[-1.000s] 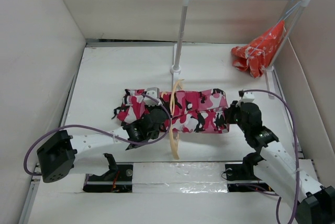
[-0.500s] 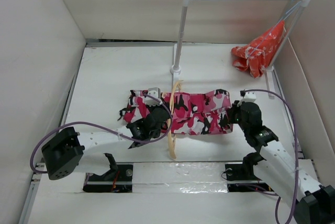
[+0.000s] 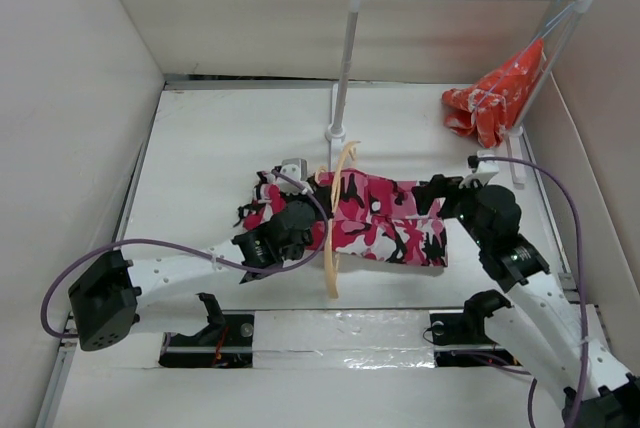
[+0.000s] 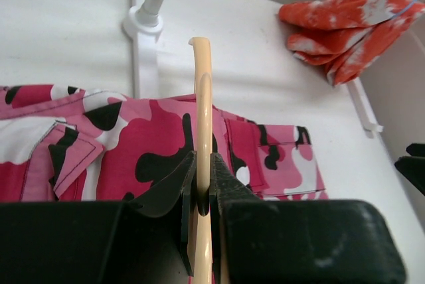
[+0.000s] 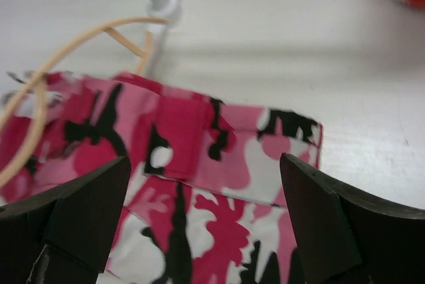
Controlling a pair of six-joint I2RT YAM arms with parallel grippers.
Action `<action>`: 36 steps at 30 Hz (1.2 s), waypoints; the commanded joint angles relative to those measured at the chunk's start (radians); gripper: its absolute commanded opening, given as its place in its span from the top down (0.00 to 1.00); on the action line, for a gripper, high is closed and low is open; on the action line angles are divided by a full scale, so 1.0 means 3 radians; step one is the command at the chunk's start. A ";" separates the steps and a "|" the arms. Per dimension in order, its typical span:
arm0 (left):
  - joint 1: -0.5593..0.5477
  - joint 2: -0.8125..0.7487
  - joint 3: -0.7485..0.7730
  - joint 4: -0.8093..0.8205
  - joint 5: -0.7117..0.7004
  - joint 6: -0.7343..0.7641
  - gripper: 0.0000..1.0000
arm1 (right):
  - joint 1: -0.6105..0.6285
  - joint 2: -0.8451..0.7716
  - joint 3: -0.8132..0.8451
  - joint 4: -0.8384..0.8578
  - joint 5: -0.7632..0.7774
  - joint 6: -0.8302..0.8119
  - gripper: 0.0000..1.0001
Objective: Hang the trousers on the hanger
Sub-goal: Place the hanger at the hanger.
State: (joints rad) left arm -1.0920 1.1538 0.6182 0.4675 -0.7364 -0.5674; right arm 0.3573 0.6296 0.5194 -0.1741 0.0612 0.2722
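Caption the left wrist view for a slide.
Left gripper shut on the hanger, trousers lying flat behind it, orange cloth at far right.

Trousers (image 3: 390,223) on white table (image 3: 225,138)

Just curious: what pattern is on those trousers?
Trousers: pink, red, white and black camouflage; clearest in left wrist view.
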 commanded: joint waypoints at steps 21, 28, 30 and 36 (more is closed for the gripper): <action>-0.0016 -0.0001 0.0940 0.0252 0.0271 0.0061 1.00 | 0.1979 0.0810 -0.0039 0.1705 -0.0163 0.1138 0.38; -0.0016 0.0091 0.1253 -0.0106 0.0429 -0.0067 1.00 | 0.2020 0.1137 0.0079 0.1905 -0.0056 0.1158 0.46; -0.0016 0.0076 0.1288 -0.0172 0.0435 -0.0102 1.00 | 0.2020 0.1148 0.0125 0.1956 -0.0036 0.1164 0.57; -0.0016 -0.0001 0.1391 -0.0311 0.0517 -0.0123 1.00 | 0.2051 0.1194 0.0319 0.1920 -0.0091 0.1133 0.53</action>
State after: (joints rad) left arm -1.0916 1.2137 0.9459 0.2718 -0.6144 -0.5556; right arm 0.9634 0.9783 0.5449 0.3382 0.0097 0.6250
